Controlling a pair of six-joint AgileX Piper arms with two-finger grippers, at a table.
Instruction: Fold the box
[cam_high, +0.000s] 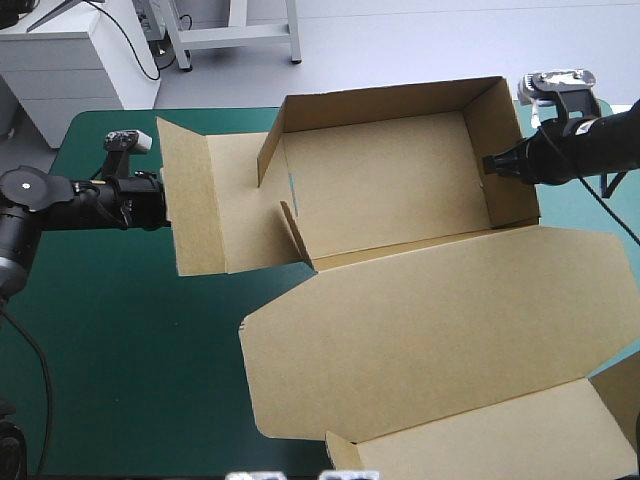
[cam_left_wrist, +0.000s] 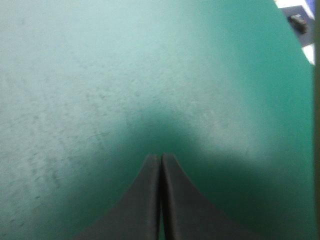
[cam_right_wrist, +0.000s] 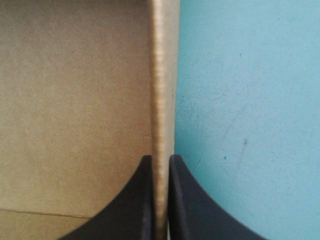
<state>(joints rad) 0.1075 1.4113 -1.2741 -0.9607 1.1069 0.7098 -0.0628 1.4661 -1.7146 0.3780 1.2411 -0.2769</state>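
The brown box (cam_high: 380, 180) lies across the table's middle and right as a half-raised tray. Its far wall (cam_high: 380, 97) and right wall (cam_high: 508, 150) stand up. The left flap (cam_high: 200, 205) is raised, and the big lid (cam_high: 440, 330) lies flat toward the front edge. My right gripper (cam_high: 492, 163) (cam_right_wrist: 160, 158) is shut on the top edge of the right wall (cam_right_wrist: 162, 75), one finger inside the tray and one outside. My left gripper (cam_high: 162, 198) (cam_left_wrist: 161, 155) is shut at the left flap's outer edge. Its wrist view shows only teal-green cover (cam_left_wrist: 125, 75) and no board between the fingers.
A short inner tab (cam_high: 292, 228) sticks up at the tray's near left corner. The lid's end flaps (cam_high: 500, 445) reach the table's front and right edges. Bare teal-green cover (cam_high: 120, 350) fills the front left. A white cabinet (cam_high: 70, 60) stands beyond the far left corner.
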